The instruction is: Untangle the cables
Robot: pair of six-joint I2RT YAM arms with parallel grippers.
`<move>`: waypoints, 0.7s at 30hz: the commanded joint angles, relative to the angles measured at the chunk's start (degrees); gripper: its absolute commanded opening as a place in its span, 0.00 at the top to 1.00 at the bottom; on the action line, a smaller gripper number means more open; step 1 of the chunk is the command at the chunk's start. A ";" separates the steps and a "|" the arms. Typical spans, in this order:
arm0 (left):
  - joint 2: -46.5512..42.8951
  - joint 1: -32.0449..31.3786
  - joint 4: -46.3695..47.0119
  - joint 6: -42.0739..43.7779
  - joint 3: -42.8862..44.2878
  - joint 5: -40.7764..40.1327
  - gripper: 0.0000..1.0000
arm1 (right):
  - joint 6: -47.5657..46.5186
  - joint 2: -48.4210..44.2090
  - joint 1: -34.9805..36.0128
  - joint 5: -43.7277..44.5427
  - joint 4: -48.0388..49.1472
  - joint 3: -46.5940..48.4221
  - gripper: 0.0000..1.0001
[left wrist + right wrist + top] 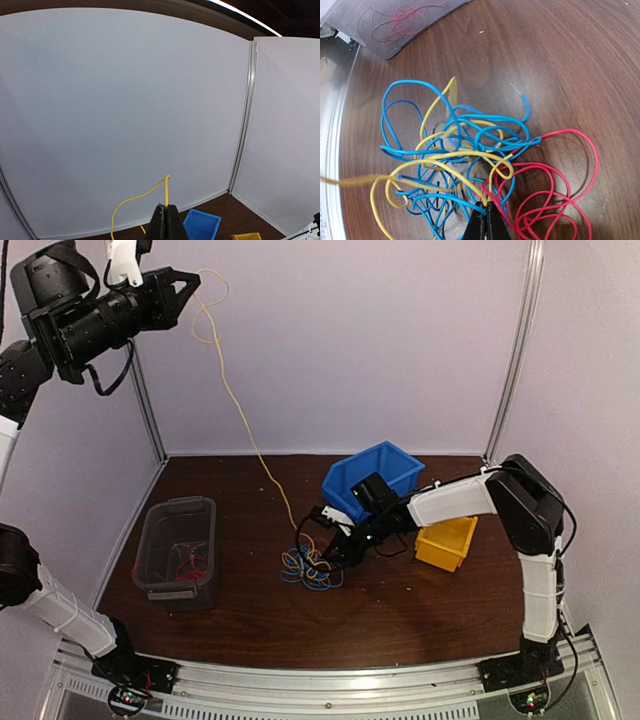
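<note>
My left gripper (pixel 192 282) high in the upper left, fingers pinched tight on the yellow cable (pixel 238 405); my right gripper (pixel 484 207) mid-frame, fingers closed together on strands of the blue-yellow-red tangle (pixel 470 155) on the table (pixel 560 60).

A: Where do the thin red wire loops (pixel 535 216) end?
B: Cut off by the bottom edge. The thin yellow wire strand (pixel 350 181) at left is blurred.
A: And the grey plastic tub (pixel 178 504)?
B: Contents too small to tell from above
</note>
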 commanded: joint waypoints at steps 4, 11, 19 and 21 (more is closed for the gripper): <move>-0.92 -0.23 7.13 6.55 8.06 -3.76 1.00 | -1.16 -1.31 -2.32 2.96 -1.98 -0.89 1.00; -4.74 -0.23 12.69 7.72 0.38 -2.71 1.00 | -1.61 -2.07 -2.47 2.86 -2.75 -0.64 1.00; -3.61 -0.29 23.79 17.80 11.38 -7.06 1.00 | -1.73 -0.83 -3.01 3.59 -3.73 0.05 1.00; -5.23 -0.29 27.06 19.14 9.36 -8.26 1.00 | -1.74 -0.28 -3.13 3.25 -4.23 0.50 1.00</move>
